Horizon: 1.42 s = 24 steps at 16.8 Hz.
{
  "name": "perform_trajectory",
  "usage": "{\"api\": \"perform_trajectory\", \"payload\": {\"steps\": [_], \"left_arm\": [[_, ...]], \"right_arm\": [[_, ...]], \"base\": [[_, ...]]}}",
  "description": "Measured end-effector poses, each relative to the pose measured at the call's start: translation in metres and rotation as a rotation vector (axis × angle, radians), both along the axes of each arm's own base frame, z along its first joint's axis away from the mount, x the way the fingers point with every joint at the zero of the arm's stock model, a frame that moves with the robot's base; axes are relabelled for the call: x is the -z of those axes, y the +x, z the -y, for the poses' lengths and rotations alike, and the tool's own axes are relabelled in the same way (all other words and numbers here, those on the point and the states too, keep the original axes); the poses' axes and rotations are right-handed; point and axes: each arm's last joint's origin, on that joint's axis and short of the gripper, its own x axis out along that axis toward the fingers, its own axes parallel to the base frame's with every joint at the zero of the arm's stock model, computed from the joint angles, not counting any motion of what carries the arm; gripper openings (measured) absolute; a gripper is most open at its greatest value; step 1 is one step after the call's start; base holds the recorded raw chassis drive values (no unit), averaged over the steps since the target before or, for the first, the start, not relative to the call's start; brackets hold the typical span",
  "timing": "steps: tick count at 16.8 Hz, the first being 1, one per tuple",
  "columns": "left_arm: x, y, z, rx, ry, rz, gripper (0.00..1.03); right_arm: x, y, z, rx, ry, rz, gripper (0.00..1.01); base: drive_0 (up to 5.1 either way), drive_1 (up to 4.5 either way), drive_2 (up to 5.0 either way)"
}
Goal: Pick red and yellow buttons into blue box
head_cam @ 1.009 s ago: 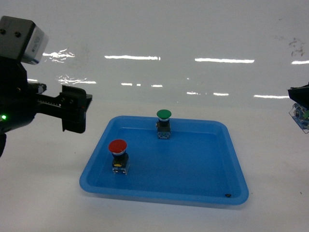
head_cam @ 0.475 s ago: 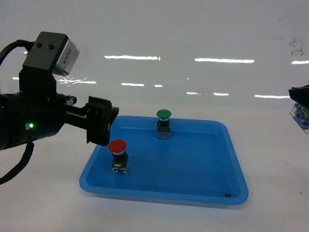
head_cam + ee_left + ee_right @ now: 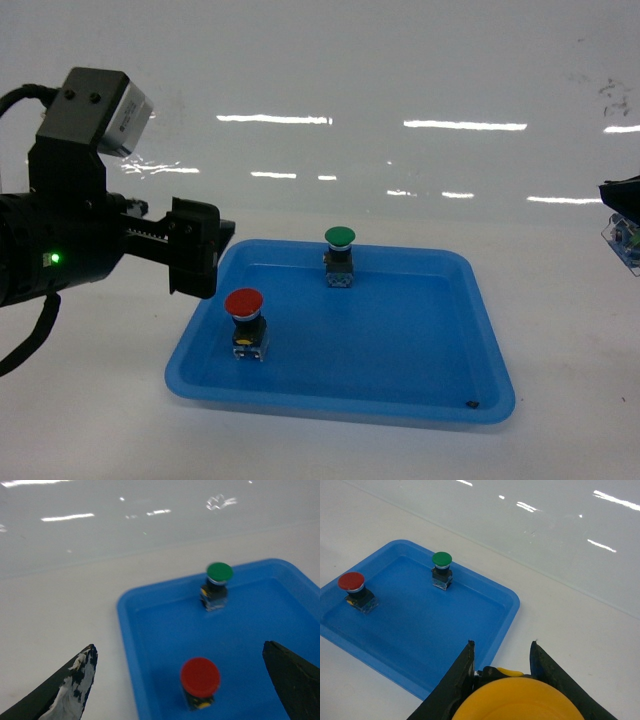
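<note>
The red button [image 3: 243,303] stands upright in the near-left part of a shallow blue tray [image 3: 340,405]. My left gripper [image 3: 197,258] hovers just left of and above it, open. In the left wrist view the red button [image 3: 200,677] sits between and below the wide-spread tips of that gripper [image 3: 179,646]. The yellow button [image 3: 520,700] fills the bottom of the right wrist view, with my right gripper [image 3: 503,643] shut on it. That gripper [image 3: 620,215] is at the right edge of the head view, clear of the tray. The blue box is out of view.
A green button [image 3: 339,237] stands upright at the tray's far side, behind the red one. The tray lies on a white tabletop [image 3: 560,300] backed by a glossy white wall. A small dark speck [image 3: 471,404] lies in the tray's near-right corner.
My left arm swung in from the left toward the tray's left edge, then drew back slightly leftward. The right gripper and all buttons have stayed put.
</note>
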Motion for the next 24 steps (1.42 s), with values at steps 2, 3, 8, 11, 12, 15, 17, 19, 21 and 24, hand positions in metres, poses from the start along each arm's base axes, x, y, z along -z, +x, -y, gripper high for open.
{"api": "perform_trajectory", "payload": {"steps": [2,3,8,11,12,15,17,19,21,24], "left_arm": [[0.000,0.000,0.010,0.080,-0.082,-0.016,0.98],[-0.001,-0.001,0.017,0.133,-0.148,-0.037,0.98],[0.005,-0.001,0.033,0.252,-0.259,-0.063,0.98],[0.009,0.001,0.032,0.230,-0.237,-0.078,0.98],[0.009,0.001,0.032,0.226,-0.227,-0.075,0.98],[0.011,0.002,0.030,0.204,-0.175,-0.052,0.98],[0.011,0.002,0.030,0.207,-0.170,-0.049,0.98],[0.012,0.006,0.032,0.224,-0.176,-0.057,0.98],[0.024,0.017,0.036,0.228,-0.173,-0.083,0.98],[0.044,0.024,0.034,0.220,-0.137,-0.121,0.98]], "right_arm": [[0.000,0.000,0.000,0.001,0.000,0.000,0.29],[0.000,0.000,0.000,-0.001,0.000,0.000,0.29],[0.000,0.000,0.000,0.000,0.000,0.000,0.29],[0.000,0.000,0.000,0.000,0.000,0.000,0.29],[0.000,0.000,0.000,0.000,0.000,0.000,0.29],[0.000,0.000,0.000,0.000,0.000,0.000,0.29],[0.000,0.000,0.000,0.000,0.000,0.000,0.29],[0.000,0.000,0.000,0.000,0.000,0.000,0.29],[0.000,0.000,0.000,0.000,0.000,0.000,0.29],[0.000,0.000,0.000,0.000,0.000,0.000,0.29]], "base": [[0.0,0.00,0.0],[0.0,0.00,0.0],[0.0,0.00,0.0],[0.0,0.00,0.0],[0.0,0.00,0.0],[0.0,0.00,0.0],[0.0,0.00,0.0],[0.0,0.00,0.0],[0.0,0.00,0.0],[0.0,0.00,0.0]]}}
